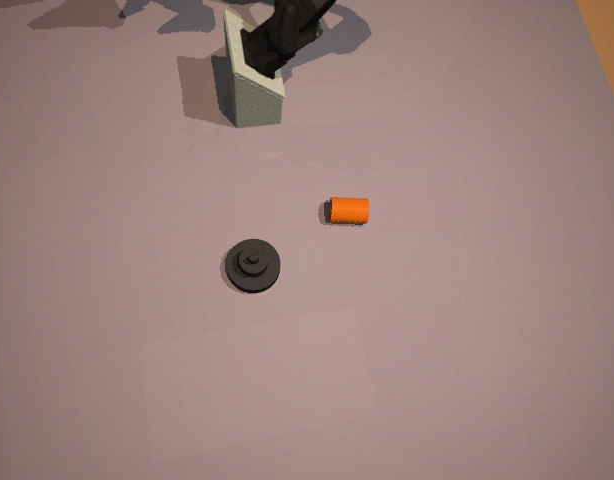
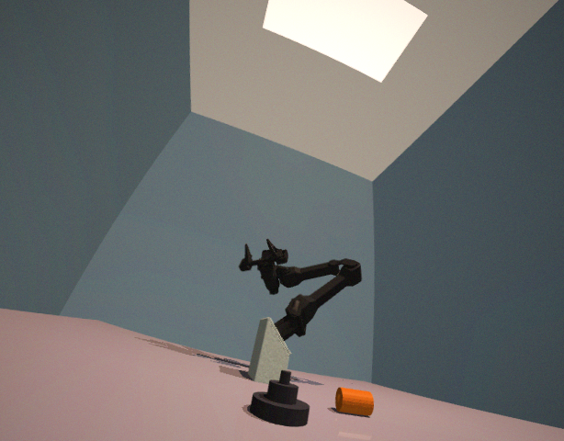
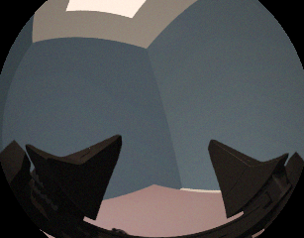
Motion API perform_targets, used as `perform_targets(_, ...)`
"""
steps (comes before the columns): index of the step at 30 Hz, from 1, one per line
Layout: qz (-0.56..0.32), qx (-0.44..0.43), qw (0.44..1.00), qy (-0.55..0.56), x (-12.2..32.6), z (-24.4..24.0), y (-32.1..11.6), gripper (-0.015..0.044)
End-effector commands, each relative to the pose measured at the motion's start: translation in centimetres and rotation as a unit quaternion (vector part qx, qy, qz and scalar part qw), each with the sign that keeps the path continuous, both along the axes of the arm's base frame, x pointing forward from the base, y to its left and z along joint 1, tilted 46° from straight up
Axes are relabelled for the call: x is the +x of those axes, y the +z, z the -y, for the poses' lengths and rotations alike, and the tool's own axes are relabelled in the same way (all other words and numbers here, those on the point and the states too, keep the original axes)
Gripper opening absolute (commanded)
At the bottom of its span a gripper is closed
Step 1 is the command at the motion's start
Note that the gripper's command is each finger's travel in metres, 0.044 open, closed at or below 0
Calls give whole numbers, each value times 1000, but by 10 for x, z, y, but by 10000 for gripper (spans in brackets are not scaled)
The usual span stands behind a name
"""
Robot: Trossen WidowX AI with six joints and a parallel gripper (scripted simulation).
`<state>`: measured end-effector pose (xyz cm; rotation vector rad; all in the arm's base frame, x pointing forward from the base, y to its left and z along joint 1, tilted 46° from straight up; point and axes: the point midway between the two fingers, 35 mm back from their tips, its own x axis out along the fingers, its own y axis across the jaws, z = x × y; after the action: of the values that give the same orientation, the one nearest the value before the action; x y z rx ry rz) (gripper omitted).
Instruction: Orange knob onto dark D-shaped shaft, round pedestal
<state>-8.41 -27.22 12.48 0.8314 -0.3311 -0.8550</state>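
Note:
The orange knob is a cylinder lying on its side on the table, to the right of the pedestal in the top and exterior views. The round dark pedestal is stepped, with the thin shaft standing bare at its top. The shaft's flat side cannot be made out. My gripper is open and empty, raised high above the table and far from the knob and pedestal. The gripper is outside the top view. The knob's hole is not visible.
A pale grey-green block with a slanted top stands behind the pedestal, at the arm's base. The arm rises from it. The table's edge shows at the upper right of the top view.

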Motion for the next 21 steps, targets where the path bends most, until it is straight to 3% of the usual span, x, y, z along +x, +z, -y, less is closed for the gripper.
perform_targets(1,-2,3,1000,1,1,0,0,426)
perform_targets(3,-18,27,999,7,12,4,-4,440)
perform_targets(10,59,189,970,138,105,16,-15,440)
perform_targets(21,52,438,852,281,242,-31,-30,440)
